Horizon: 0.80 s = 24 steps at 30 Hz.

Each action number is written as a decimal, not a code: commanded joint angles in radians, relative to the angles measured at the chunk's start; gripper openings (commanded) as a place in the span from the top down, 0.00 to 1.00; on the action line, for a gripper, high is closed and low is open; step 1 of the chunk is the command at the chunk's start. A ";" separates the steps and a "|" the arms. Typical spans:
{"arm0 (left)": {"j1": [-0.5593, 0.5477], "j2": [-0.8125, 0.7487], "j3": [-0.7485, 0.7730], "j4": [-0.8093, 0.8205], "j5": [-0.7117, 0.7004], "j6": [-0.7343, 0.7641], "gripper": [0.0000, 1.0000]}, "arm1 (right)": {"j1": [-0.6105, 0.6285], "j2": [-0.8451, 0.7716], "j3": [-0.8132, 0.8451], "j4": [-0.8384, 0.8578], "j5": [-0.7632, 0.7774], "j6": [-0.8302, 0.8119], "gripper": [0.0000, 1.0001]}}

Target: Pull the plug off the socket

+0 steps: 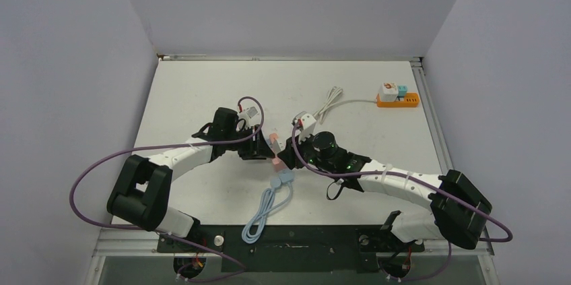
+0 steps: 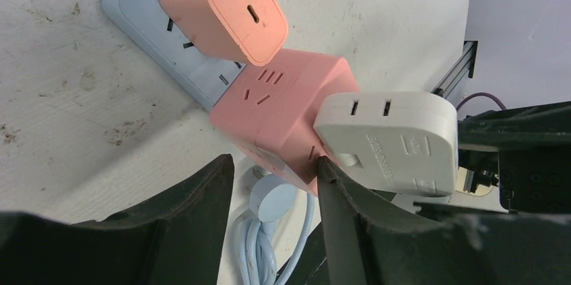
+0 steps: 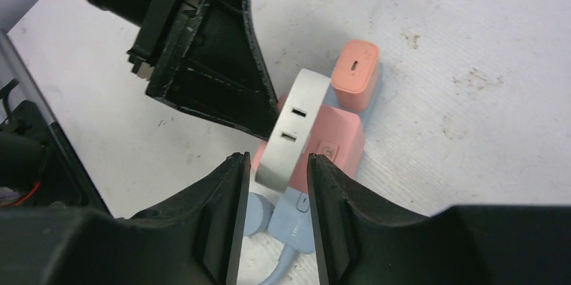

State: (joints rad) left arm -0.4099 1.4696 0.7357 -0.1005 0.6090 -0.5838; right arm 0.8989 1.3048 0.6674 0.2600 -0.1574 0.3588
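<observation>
A grey-white plug (image 2: 387, 140) sits in a pink cube socket (image 2: 276, 106) on a light blue power strip (image 2: 145, 19). A pink charger (image 2: 236, 9) stands beside the cube. My left gripper (image 2: 273, 164) is open around the cube's lower corner: one finger touches it, the other stands a gap away. In the right wrist view the plug (image 3: 289, 133) lies between the fingers of my right gripper (image 3: 277, 158), which are still open on its two sides. From above, the left gripper (image 1: 264, 152) and right gripper (image 1: 286, 157) meet at the cube (image 1: 276, 162).
The strip's light blue cable (image 1: 266, 214) coils toward the near table edge. An orange power strip (image 1: 397, 100) with a white cable (image 1: 330, 103) lies at the back right. The left gripper's finger (image 3: 222, 83) stands close beside the plug.
</observation>
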 commanded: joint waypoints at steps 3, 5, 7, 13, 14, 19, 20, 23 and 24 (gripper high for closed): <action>-0.001 0.025 0.020 0.033 0.031 -0.015 0.58 | 0.019 0.005 0.032 0.003 0.154 0.007 0.62; -0.001 0.031 0.019 0.039 0.037 -0.020 0.58 | 0.029 0.007 0.032 0.006 0.154 0.008 0.61; -0.001 0.035 0.018 0.043 0.042 -0.022 0.58 | 0.035 0.012 0.034 0.008 0.154 0.006 0.60; -0.001 0.041 0.017 0.046 0.044 -0.025 0.59 | 0.062 0.027 0.038 0.019 0.188 0.008 0.59; -0.001 0.041 0.017 0.046 0.045 -0.027 0.60 | 0.067 0.033 0.040 0.019 0.193 0.009 0.59; -0.003 0.047 0.015 0.045 0.044 -0.027 0.64 | 0.090 0.056 0.050 0.022 0.225 0.017 0.59; -0.002 0.049 0.016 0.044 0.046 -0.027 0.64 | 0.093 0.060 0.052 0.022 0.229 0.020 0.60; -0.002 0.053 0.016 0.044 0.047 -0.029 0.65 | 0.106 0.072 0.057 0.018 0.262 0.031 0.61; -0.003 0.055 0.016 0.045 0.046 -0.031 0.65 | 0.109 0.077 0.060 0.013 0.279 0.036 0.62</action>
State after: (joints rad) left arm -0.4095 1.5013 0.7361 -0.0532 0.6693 -0.6254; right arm 0.9901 1.3647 0.6804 0.2443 0.0490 0.3729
